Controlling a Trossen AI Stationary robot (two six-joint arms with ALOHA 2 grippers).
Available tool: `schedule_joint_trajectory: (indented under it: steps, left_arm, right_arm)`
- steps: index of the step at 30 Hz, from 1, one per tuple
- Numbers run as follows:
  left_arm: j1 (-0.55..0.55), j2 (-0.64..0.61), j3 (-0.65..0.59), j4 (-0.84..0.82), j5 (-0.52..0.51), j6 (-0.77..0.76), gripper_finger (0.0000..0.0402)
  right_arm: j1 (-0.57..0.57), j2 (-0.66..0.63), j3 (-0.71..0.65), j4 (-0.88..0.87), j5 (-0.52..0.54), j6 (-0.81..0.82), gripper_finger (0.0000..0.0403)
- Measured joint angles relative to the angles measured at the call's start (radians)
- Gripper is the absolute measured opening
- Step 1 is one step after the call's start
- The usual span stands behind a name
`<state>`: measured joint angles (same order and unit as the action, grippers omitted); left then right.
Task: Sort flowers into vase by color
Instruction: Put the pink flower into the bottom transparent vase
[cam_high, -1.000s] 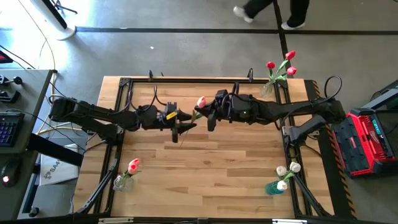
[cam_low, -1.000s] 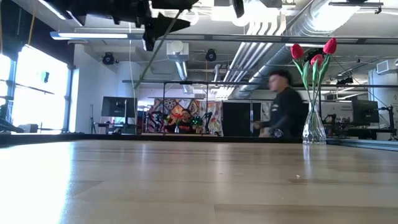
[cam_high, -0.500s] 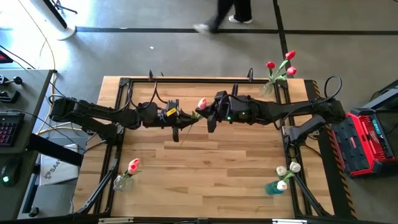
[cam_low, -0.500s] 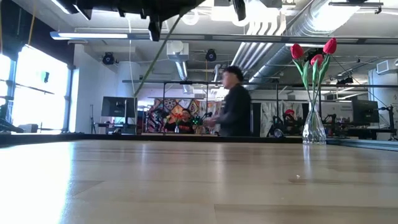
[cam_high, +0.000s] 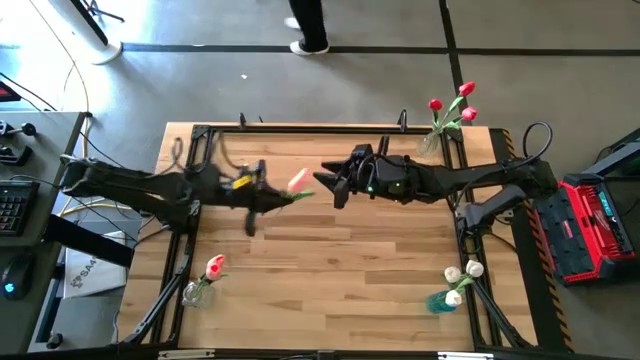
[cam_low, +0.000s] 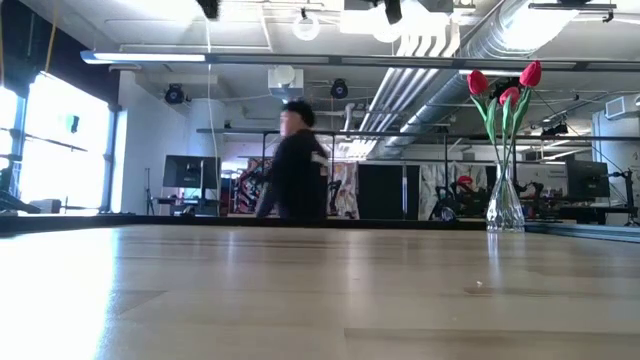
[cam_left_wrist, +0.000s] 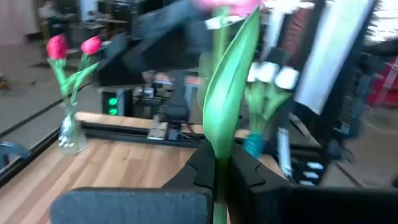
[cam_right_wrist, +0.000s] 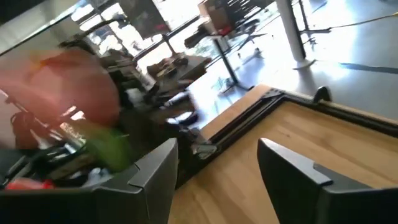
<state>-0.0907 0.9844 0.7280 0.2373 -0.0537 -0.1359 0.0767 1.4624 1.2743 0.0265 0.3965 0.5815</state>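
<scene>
**Left arm carries a pink tulip above the table's middle**

The wooden table (cam_high: 330, 260) spans the high view, with both dark arms reaching in over its far half. The left gripper (cam_high: 262, 196) hangs above the table left of centre, its fingers (cam_left_wrist: 202, 171) pressed together on the green stem of a pink tulip (cam_high: 298, 181), whose head points toward the right arm. In the left wrist view the stem and a broad leaf rise straight out from between those fingers. The right gripper (cam_high: 330, 184) sits just beside the pink head, apart from it, with its fingers (cam_right_wrist: 155, 171) spread wide and nothing between them; the blurred pink shape near them in the right wrist view is probably that same flower head.

Three vases stand at the table's corners. At the far right corner a clear vase (cam_high: 432, 141) holds the red tulips (cam_high: 452, 104). The vase at the near right corner (cam_high: 440, 299) holds the white tulips (cam_high: 463, 275). At the near left corner a clear vase (cam_high: 197, 292) holds one pink tulip (cam_high: 214, 266).

A person (cam_low: 295, 165) walks across the room beyond the table.
</scene>
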Motion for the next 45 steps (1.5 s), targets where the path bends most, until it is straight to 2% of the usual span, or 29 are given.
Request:
schedule_joint_trajectory:
  steps: [5,9,14,17,21,25,34,41,45]
  left_arm:
    - [-0.091,-0.178,-0.001,-0.194,-0.062,0.053,0.0001]
    - [-0.179,-0.304,-0.001,-0.269,-0.118,0.109,0.0000]
    - [-0.276,-0.437,-0.033,-0.260,-0.140,0.156,0.0000]
    - [-0.329,-0.515,-0.075,-0.260,-0.177,0.166,0.0000]
    - [-0.386,-0.602,-0.144,-0.221,-0.211,0.172,0.0000]
    - [-0.448,-0.674,-0.196,-0.217,-0.207,0.125,0.0000]
    - [-0.599,-0.738,-0.259,-0.231,0.112,-0.013,0.0000]
    - [-0.679,-0.741,-0.260,-0.253,0.202,-0.046,0.0000]
    - [-0.722,-0.741,-0.260,-0.171,0.207,-0.045,0.0000]
  right_arm:
    - [0.018,0.000,0.000,-0.023,0.041,0.028,0.0208]
    - [0.034,0.000,0.000,-0.096,0.075,0.072,0.0199]
    - [0.068,0.000,0.000,-0.160,0.132,0.135,0.0195]
    - [0.093,0.000,0.000,-0.248,0.204,0.157,0.0195]
    - [0.114,0.000,0.000,-0.439,0.283,0.307,0.0195]
    - [0.146,0.000,0.000,-0.523,0.307,0.417,0.0195]
    - [0.201,0.000,0.000,-0.524,0.365,0.539,0.0195]
    - [0.228,0.000,0.000,-0.524,0.416,0.605,0.0195]
    - [0.227,0.000,0.000,-0.524,0.419,0.626,0.0195]
